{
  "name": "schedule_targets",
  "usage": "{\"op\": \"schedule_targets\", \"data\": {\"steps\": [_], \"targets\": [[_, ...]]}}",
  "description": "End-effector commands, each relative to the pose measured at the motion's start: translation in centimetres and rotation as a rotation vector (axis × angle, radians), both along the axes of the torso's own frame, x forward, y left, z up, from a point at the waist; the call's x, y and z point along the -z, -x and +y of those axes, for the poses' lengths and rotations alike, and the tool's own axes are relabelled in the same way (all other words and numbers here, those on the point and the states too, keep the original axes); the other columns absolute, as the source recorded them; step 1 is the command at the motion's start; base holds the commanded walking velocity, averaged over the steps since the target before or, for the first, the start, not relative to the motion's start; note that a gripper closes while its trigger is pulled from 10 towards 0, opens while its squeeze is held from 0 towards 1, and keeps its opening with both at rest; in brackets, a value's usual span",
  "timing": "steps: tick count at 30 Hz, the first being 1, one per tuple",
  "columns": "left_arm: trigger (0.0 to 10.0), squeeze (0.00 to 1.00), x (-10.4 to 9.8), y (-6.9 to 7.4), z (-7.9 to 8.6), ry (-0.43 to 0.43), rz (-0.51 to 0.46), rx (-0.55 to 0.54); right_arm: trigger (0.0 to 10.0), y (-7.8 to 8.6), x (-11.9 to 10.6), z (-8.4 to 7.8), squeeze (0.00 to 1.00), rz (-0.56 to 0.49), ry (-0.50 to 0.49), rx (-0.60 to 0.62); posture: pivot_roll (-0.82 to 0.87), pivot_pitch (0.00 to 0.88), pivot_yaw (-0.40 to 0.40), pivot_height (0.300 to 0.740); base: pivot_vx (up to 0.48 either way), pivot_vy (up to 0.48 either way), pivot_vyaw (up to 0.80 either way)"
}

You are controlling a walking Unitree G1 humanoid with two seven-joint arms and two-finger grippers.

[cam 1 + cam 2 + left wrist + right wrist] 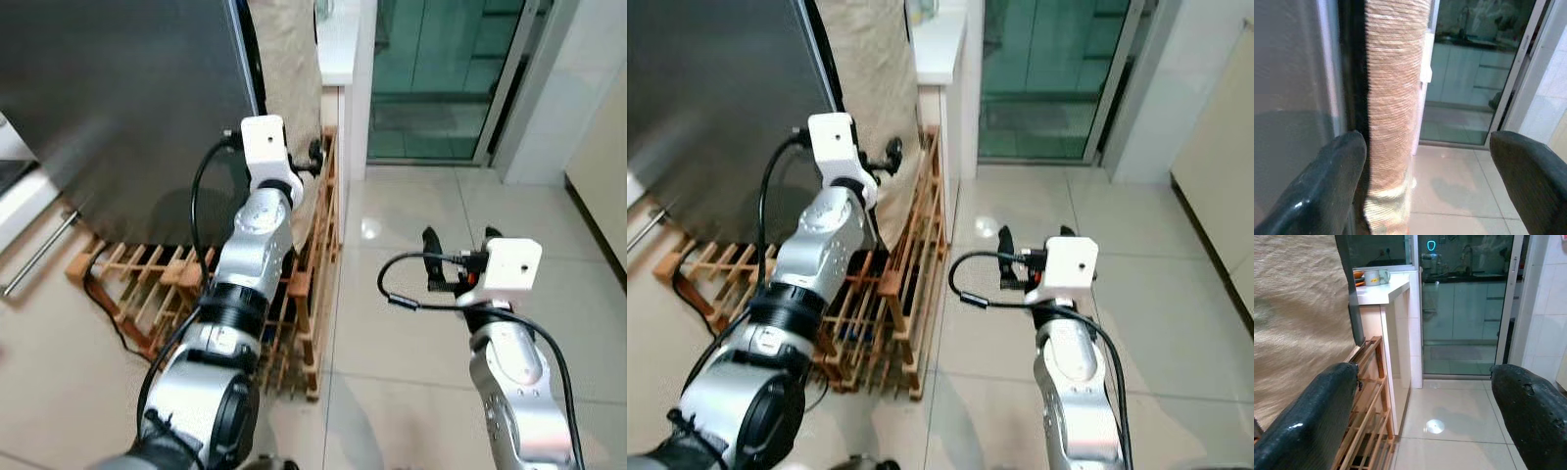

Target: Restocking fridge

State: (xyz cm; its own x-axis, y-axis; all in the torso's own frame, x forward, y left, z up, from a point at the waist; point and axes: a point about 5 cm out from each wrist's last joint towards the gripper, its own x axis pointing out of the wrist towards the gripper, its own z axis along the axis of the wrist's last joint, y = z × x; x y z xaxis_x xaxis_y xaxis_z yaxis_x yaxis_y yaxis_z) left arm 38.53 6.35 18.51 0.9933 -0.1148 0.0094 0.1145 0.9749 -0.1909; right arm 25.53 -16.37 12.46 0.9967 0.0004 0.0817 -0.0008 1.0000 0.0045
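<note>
The grey steel fridge door (pixel 118 108) fills the upper left and stands shut. My left gripper (pixel 1427 161) is raised at the fridge's right edge. It is open, with one finger (pixel 1327 181) in front of the door's side and a beige woven cloth (pixel 1393 98) between the fingers, farther off. My right gripper (pixel 460 240) hovers open over the tiled floor to the right, holding nothing. Its fingers (pixel 1308 421) point toward a white counter and a glass door.
A wooden slatted rack (pixel 313 284) stands on the floor beneath the fridge, with a black cable (pixel 103 294) beside it. A white counter (pixel 1386 291) carries a mug (pixel 1373 277). A glass sliding door (pixel 436 69) stands behind. A metal bar handle (pixel 39 255) is at far left.
</note>
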Motion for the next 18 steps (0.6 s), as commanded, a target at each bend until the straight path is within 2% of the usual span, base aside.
{"op": "schedule_targets", "data": {"steps": [1, 4, 6, 12, 15, 17, 18], "targets": [[10.0, 0.00, -0.1, -0.2, -0.8, 0.032, 0.027, -0.001, 10.0, 0.2, -0.3, 0.2, 0.00, -0.011, 0.002, 0.003, -0.16, 0.000, 0.123, 0.740, 0.000, 0.000, 0.00], [10.0, 0.00, 1.6, -0.3, -0.8, 0.152, 0.169, -0.045, 10.0, 0.3, -0.3, 0.1, 0.00, -0.010, 0.002, 0.006, -0.16, 0.000, 0.126, 0.740, 0.000, 0.000, 0.00], [10.0, 0.00, 2.2, -0.3, -0.8, 0.182, 0.204, -0.048, 10.0, 0.4, -0.3, 0.1, 0.00, -0.009, 0.003, 0.009, -0.17, 0.000, 0.129, 0.740, 0.000, 0.000, 0.00], [10.0, 0.00, 2.0, -0.4, -1.1, 0.137, 0.162, -0.030, 10.0, 0.7, -0.2, -0.1, 0.00, -0.006, 0.004, 0.015, -0.17, 0.000, 0.130, 0.740, 0.000, 0.000, 0.00], [10.0, 0.00, 1.3, -0.5, -1.4, 0.096, 0.102, 0.014, 10.0, 0.7, -0.3, 0.0, 0.00, -0.007, 0.006, 0.014, -0.17, 0.000, 0.136, 0.740, 0.000, 0.000, 0.00], [10.0, 0.00, 0.8, 0.2, -0.4, 0.027, 0.003, 0.086, 10.0, 1.0, -0.7, -0.2, 0.00, -0.017, 0.009, 0.024, -0.17, 0.000, 0.142, 0.740, 0.000, 0.000, 0.00], [10.0, 0.00, 0.8, 0.2, -0.4, 0.027, 0.003, 0.086, 10.0, 1.0, -0.7, -0.2, 0.00, -0.017, 0.009, 0.024, -0.17, 0.000, 0.142, 0.740, 0.000, 0.000, 0.00]]}}
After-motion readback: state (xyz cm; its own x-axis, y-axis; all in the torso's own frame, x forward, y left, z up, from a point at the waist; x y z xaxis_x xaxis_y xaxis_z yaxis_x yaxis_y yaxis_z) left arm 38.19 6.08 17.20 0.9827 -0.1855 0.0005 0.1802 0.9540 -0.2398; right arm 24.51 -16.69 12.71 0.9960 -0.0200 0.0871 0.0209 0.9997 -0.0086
